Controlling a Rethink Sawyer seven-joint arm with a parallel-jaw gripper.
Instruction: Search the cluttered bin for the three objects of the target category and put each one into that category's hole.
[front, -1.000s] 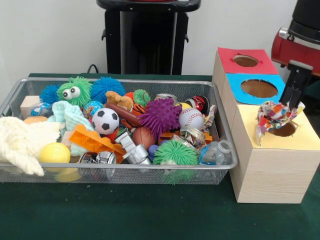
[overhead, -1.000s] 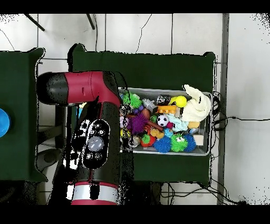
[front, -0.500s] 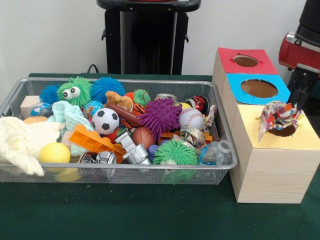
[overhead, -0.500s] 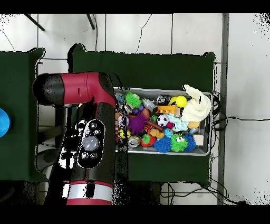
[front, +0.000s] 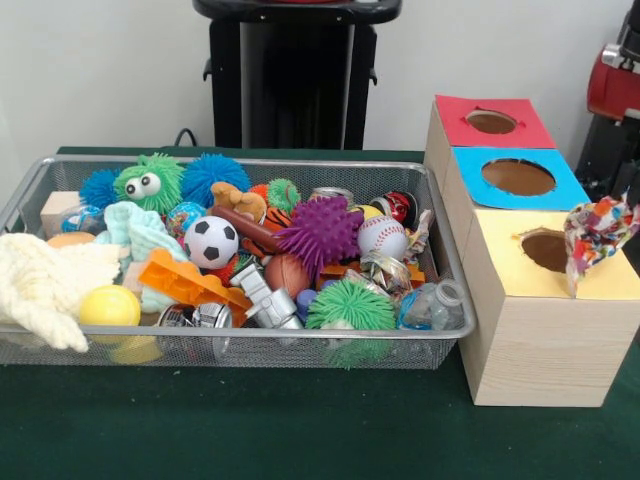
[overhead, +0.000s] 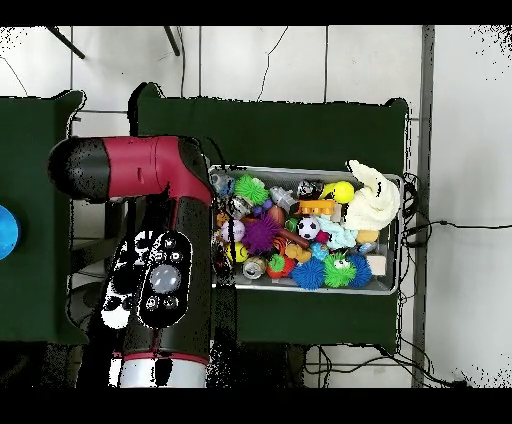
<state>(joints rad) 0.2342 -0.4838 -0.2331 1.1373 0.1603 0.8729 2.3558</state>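
A wire bin (front: 452, 268) holds a jumble of toys: a soccer ball (front: 211, 241), a purple spiky ball (front: 322, 231), a baseball (front: 382, 236) and a cream knit cloth (front: 40, 285). To its right stands a wooden box with a red hole (front: 491, 121), a blue hole (front: 518, 176) and a yellow hole (front: 545, 248). A colourful patterned cloth (front: 596, 232) hangs just right of the yellow hole, over the box's right edge. My gripper (front: 626, 203) is at the picture's right edge, shut on the cloth's top. In the overhead view the arm (overhead: 170, 260) hides the box and gripper.
A black stand (front: 295, 75) rises behind the bin. The green-clothed table (front: 250, 425) runs in front of the bin and box. From above, the bin (overhead: 320, 290) lies right of the arm, with cables trailing off the table's edges.
The gripper has moved right, away from the yellow hole, and the patterned cloth has gone with it, from over the hole to the box's right edge. The hole now shows uncovered.
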